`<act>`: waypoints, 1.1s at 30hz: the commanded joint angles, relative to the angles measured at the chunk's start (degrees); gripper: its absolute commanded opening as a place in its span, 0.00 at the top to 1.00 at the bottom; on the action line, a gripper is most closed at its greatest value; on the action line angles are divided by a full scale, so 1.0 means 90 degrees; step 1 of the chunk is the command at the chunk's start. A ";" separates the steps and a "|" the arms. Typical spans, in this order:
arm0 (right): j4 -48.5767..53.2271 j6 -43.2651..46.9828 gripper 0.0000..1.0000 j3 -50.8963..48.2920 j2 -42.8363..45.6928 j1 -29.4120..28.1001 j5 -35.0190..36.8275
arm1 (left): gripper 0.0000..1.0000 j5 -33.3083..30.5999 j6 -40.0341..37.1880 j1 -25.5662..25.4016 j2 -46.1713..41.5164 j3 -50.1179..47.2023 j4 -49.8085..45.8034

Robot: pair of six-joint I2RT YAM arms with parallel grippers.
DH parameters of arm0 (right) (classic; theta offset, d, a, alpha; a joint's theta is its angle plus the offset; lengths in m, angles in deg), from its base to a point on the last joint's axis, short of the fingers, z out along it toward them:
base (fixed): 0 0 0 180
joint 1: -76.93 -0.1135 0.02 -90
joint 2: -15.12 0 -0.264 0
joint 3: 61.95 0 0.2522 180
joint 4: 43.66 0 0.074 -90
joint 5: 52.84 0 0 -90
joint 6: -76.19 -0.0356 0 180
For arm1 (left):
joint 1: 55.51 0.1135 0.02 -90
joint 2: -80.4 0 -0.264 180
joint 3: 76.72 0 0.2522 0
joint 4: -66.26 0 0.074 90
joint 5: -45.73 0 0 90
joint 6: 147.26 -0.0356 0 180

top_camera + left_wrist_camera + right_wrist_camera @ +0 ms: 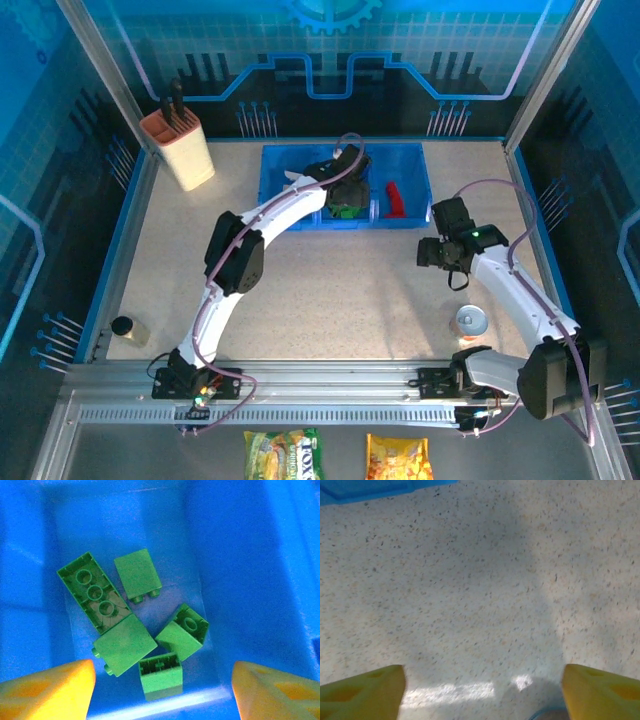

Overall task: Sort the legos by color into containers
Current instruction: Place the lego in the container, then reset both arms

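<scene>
- The sorting looks almost finished, maybe complete: in the top view I see no loose legos on the surface [330,290].
- The tray [272,160] stands at 12 o'clock of the surface, with its three bins in a row.
- Middle bin [240,555]: five green legos [125,645] lie close together on its floor. Some are on their side and some show the hollow underside.
- Right bin [412,165], at 3 o'clock of the tray: red legos [395,200] lie in it. I cannot count them.
- Left bin [275,190], at 9 o'clock of the tray: the left arm [280,215] covers most of it. Something pale shows there, but I cannot tell if it is cream legos.
- The left pincer [163,680] hangs over the middle bin, fingers spread wide, with nothing between them.
- The right pincer [483,677] is over bare surface, at about 4 o'clock from the tray. Its fingers are spread and it is empty.
- A tin can [470,320] stands at 6 o'clock from the right pincer. It is not part of the sorting.
- What is left, in my judgement, is to check the hidden left bin and to draw the arms back.
</scene>
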 commanded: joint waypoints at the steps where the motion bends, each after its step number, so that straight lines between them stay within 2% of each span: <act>1: -0.0834 0.0198 0.06 -0.0315 0.0081 0.0270 0.0259 | 0.13 -0.0220 -0.0335 -0.0008 -0.1152 -0.0678 0.0296; 2: -0.1073 0.0268 0.00 -0.0528 0.0052 0.0361 0.0329 | 0.09 -0.0320 -0.0408 -0.0006 -0.1494 -0.1127 0.0479; 5: -0.1884 0.0574 0.00 -0.0887 -0.0014 0.0596 0.0212 | 0.01 -0.0824 -0.0549 0.0004 -0.2576 -0.2530 0.1056; 12: -0.4653 0.1541 0.02 -0.2006 0.0033 0.0711 0.0536 | 0.01 -0.2377 -0.0907 0.0244 -0.5205 -0.5918 0.2114; 14: -0.6041 0.2087 0.01 -0.2523 0.0152 0.0722 0.0396 | 0.01 -0.2861 -0.0913 0.0489 -0.5998 -0.6910 0.2412; 16: -0.7279 0.2386 0.00 -0.2985 0.0176 0.0719 0.0373 | 0.01 -0.3012 -0.0955 0.0870 -0.6787 -0.7827 0.2799; 19: -0.8588 0.2584 0.00 -0.3334 -0.0095 0.0738 0.0294 | 0.01 -0.2849 -0.1117 0.1644 -0.7892 -0.9159 0.3538; 21: -0.9268 0.2600 0.00 -0.3432 -0.0451 0.0760 0.0118 | 0.01 -0.2596 -0.1615 0.2049 -0.8390 -1.0017 0.4332; 24: -1.0228 0.2629 0.00 -0.3503 -0.1152 0.0759 -0.0062 | 0.01 -0.2331 -0.2391 0.2429 -0.8600 -1.1193 0.5986; 26: -1.0800 0.2666 0.00 -0.3545 -0.1591 0.0774 -0.0057 | 0.01 -0.2014 -0.2463 0.2646 -0.8334 -1.1612 0.6748; 28: -1.1156 0.2738 0.00 -0.3615 -0.1918 0.0828 -0.0435 | 0.01 -0.1506 -0.2554 0.2833 -0.7975 -1.1483 0.6923; 30: -1.1615 0.2848 0.00 -0.3624 -0.2270 0.0828 -0.0540 | 0.01 -0.1061 -0.2712 0.2986 -0.7507 -1.1482 0.7702; 33: -1.1060 0.2813 0.00 -0.3406 -0.2212 0.0809 -0.0522 | 0.01 -0.0479 -0.2628 0.3302 -0.6783 -1.1415 0.8734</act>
